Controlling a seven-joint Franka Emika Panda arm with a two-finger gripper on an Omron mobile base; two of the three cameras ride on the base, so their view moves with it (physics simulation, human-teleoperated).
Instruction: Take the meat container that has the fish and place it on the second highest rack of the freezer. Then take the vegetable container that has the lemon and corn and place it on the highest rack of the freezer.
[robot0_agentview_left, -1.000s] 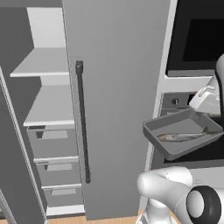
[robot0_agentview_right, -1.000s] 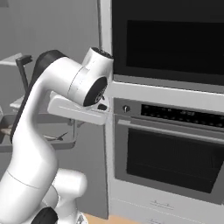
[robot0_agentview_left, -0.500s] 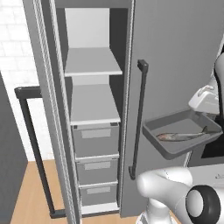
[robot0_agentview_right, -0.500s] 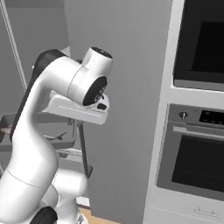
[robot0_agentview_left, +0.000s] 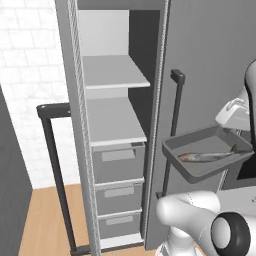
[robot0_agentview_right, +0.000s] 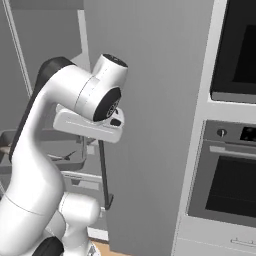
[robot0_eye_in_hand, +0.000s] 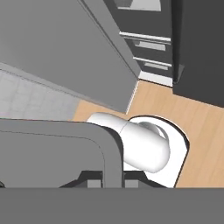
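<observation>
The meat container (robot0_agentview_left: 200, 172), a grey tray, hangs in the air at the right with the silvery fish (robot0_agentview_left: 207, 157) lying in it. My gripper (robot0_agentview_left: 239, 131) is shut on the tray's far right rim; in the hand view the rim (robot0_eye_in_hand: 65, 142) runs between my fingertips (robot0_eye_in_hand: 89, 180). Left of the tray the freezer (robot0_agentview_left: 160, 75) stands open. Its highest rack (robot0_agentview_left: 112, 72) and the second highest rack (robot0_agentview_left: 115, 124) are both bare white shelves. The tray (robot0_agentview_right: 70, 152) shows behind my arm in the right base view. The vegetable container, lemon and corn are out of view.
Three grey drawers (robot0_agentview_left: 117, 160) sit under the shelves. The open freezer door (robot0_agentview_left: 75, 125) stands edge-on at the left with its dark bar handle (robot0_agentview_left: 50, 150). A grey panel with a handle (robot0_agentview_left: 172, 130) is close behind the tray. The black oven (robot0_agentview_right: 225, 185) is at the right.
The whole picture has shifted, so the base has driven: the open freezer now sits mid-view and the oven column has slid right. The tray stays held in the same pose.
</observation>
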